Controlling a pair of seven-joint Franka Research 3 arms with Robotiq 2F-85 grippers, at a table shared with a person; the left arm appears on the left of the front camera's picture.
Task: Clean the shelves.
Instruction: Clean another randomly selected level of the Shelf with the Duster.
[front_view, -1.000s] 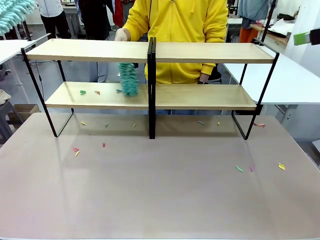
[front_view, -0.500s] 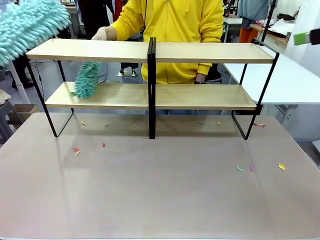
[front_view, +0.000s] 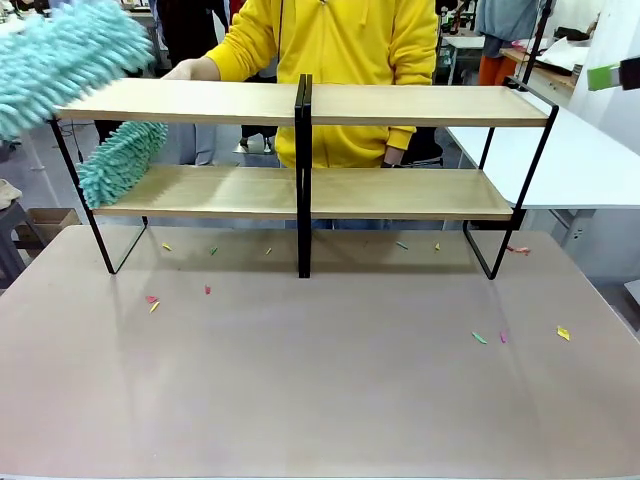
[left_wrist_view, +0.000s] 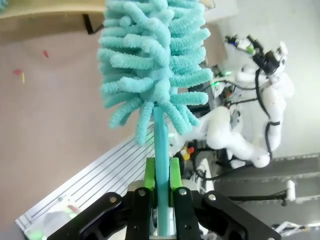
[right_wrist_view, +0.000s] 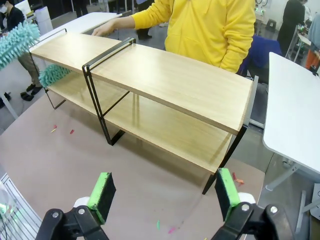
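We bring a teal duster (left_wrist_view: 155, 65) to the left end of the shelves (front_view: 180, 100).

The shelves stand across the far half of the counter (front_view: 320, 380), between us and the person. We judge them stiff but light on that thin black frame, likely to slide or rock under a hard push. So we would not grasp them, only stroke the boards. Our left gripper (left_wrist_view: 162, 172) is pressed together on the duster's thin handle, low down. That seems the right place to hold it, since the fluffy head looks soft and weighs little. Our right gripper (right_wrist_view: 162, 192) hangs spread and empty, near the right end. The person's hand (front_view: 190, 70) rests on the top board, with a second duster (front_view: 120, 160) at the lower board's left end. Paper scraps (front_view: 152, 300) lie on the counter.
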